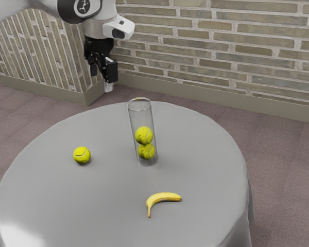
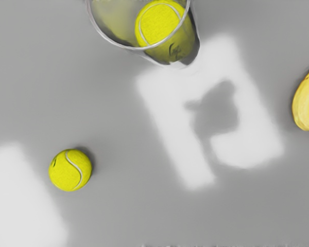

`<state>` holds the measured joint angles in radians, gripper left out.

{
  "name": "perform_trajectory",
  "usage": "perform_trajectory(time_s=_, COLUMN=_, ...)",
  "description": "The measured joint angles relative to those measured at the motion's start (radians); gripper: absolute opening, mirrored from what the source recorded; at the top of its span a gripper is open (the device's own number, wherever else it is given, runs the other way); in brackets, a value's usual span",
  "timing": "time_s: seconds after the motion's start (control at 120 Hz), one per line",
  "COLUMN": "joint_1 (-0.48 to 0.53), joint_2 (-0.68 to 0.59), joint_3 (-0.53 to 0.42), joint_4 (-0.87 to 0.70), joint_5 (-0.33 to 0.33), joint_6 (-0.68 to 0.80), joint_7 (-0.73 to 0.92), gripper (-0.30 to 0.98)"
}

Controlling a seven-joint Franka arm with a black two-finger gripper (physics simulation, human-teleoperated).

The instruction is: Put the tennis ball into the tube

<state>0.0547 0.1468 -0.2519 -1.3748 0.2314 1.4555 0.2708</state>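
A black pincer (image 1: 101,77) is hanging in the upper left of the exterior view, its fingers standing apart and gripping nothing, while a loose tennis ball (image 1: 82,155) is resting on the gray tabletop (image 1: 108,211), left of center in the frame. Near the frame's middle, a clear tube (image 1: 140,118) is standing upright, holding two balls, an upper ball (image 1: 143,135) and a lower ball (image 1: 146,151), one atop the other. The task is apparently awaiting its first grasp: gripping, lifting, carrying and dropping the loose ball are all remaining. Space around that ball is appearing free, but the tube's tall wall is likely calling for a high lift over its open rim. A banana (image 1: 164,197) is lying below the tube in the frame, seemingly posing no obstacle.
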Motion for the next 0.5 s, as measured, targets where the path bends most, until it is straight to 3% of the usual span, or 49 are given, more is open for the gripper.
perform_trajectory(time_s=0.233, joint_1=0.071, joint_2=-0.041, joint_3=0.0, joint_4=-0.193, joint_5=0.001, joint_6=0.05, joint_7=0.038, gripper=0.69)
perform_trajectory(time_s=0.5, joint_1=0.168, joint_2=0.043, joint_3=0.0, joint_4=-0.337, joint_5=-0.004, joint_6=0.145, joint_7=0.061, gripper=0.69)
